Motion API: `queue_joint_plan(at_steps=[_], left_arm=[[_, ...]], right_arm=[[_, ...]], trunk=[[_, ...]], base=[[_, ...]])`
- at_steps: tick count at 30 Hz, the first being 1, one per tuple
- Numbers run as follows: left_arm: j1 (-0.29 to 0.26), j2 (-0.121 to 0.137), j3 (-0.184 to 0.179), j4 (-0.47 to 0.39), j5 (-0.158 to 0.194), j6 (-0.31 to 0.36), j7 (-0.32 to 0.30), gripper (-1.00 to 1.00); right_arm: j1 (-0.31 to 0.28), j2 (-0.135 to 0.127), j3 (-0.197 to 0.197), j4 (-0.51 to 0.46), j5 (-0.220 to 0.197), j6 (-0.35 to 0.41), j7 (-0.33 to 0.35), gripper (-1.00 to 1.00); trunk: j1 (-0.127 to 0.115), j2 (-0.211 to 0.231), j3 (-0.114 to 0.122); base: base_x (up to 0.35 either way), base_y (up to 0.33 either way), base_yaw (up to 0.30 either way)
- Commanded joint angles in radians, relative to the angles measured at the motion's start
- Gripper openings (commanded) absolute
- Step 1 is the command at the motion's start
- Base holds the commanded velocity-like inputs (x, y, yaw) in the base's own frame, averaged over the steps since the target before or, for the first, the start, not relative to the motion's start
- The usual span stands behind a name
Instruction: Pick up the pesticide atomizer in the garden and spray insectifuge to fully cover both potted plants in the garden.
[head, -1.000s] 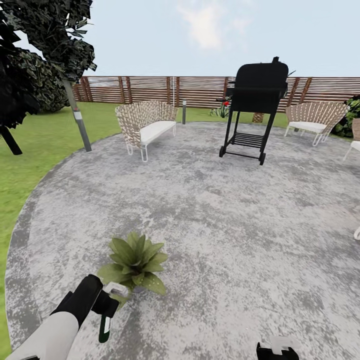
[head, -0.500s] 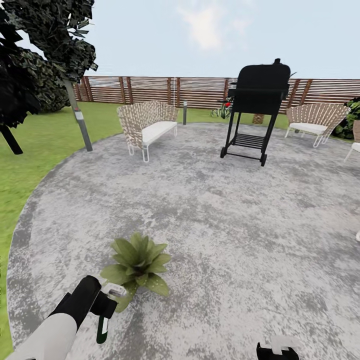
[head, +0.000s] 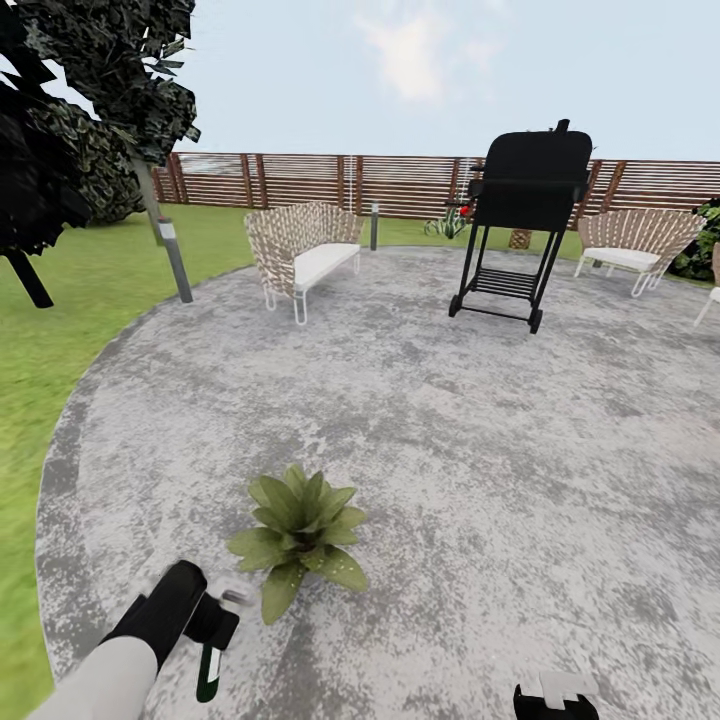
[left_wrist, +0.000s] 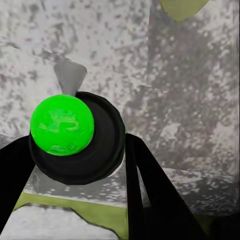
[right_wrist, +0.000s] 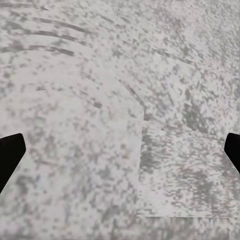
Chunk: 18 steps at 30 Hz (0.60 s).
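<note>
Back garden, round paved patio (head: 450, 420), lawn (head: 60, 300), slatted fence (head: 300, 180), barbecue grill (head: 525, 195), wicker seats (head: 300, 250)

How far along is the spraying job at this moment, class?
Done: the left gripper holds the pesticide atomizer, so pickup is complete. In hand: it is beside one potted plant on the patio. Left: no whitish specks show on its leaves, and a second plant remains to be sprayed.

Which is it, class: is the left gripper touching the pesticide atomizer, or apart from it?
Touching. In the left wrist view, the left gripper's dark fingers press against both sides of the pesticide atomizer.
</note>
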Motion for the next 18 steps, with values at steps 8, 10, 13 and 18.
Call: queue_joint_plan(at_steps=[8,10,13,18], left_arm=[[0.001,-0.033,0.004,-0.002,-0.012,-0.002,-0.015,-1.00],[0.001,-0.023,0.003,-0.001,-0.014,-0.006,-0.016,-1.00],[0.010,0.011,0.004,-0.002,-0.015,-0.007,-0.019,-1.00],[0.015,0.009,0.000,-0.002,-0.011,-0.006,-0.022,-1.00]], right_arm=[[-0.001,0.000,-0.008,0.001,0.011,-0.003,-0.003,1.00],[-0.001,0.000,-0.008,0.001,0.010,-0.003,-0.003,1.00],[-0.001,0.000,-0.008,0.001,0.010,-0.003,-0.003,1.00],[-0.001,-0.002,-0.008,0.001,0.009,-0.003,-0.003,1.00]], trunk=[[0.000,0.000,-0.001],[0.000,0.000,-0.001],[0.000,0.000,-0.001],[0.000,0.000,-0.001]], base=[[0.000,0.001,0.000],[0.000,0.000,0.000],[0.000,0.000,0.000],[0.000,0.000,0.000]])
